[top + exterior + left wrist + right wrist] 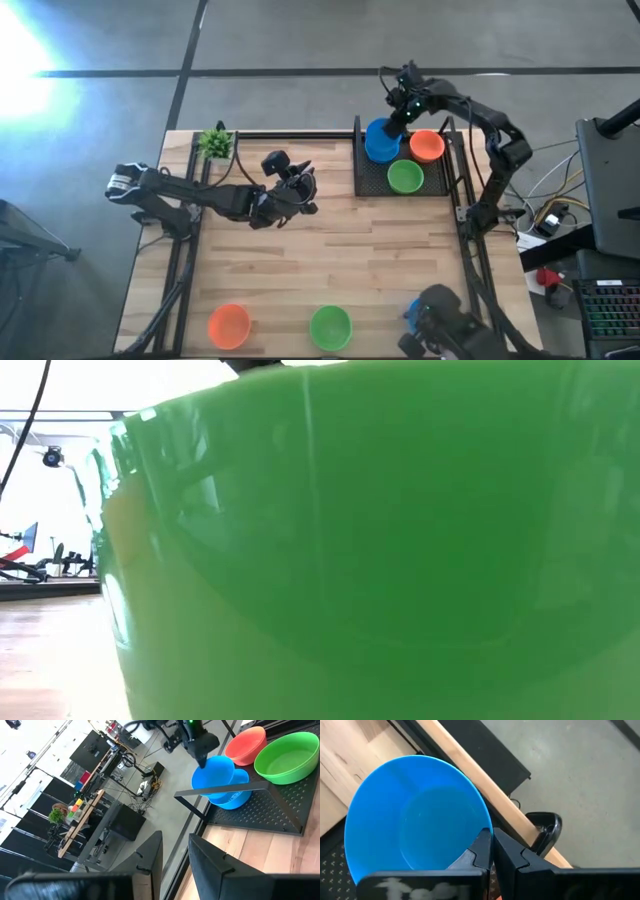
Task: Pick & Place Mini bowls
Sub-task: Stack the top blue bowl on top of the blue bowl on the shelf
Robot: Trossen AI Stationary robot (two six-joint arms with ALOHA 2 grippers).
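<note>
High view: the right tool [397, 118] is over the black tray [372, 182] at the desk's [320, 260] far right corner, clenched on the rim of a blue bowl [380, 140]; the right wrist view shows its fingers pinching that rim. An orange bowl [427, 145] and a green bowl [405, 176] sit in the same tray. The left tool [303, 190] waits mid-desk, fingers apart, grasping nothing. Another orange bowl [229, 324] and green bowl [330, 326] rest near the desk's front edge, and a small plant [214, 142] stands at the far left.
</note>
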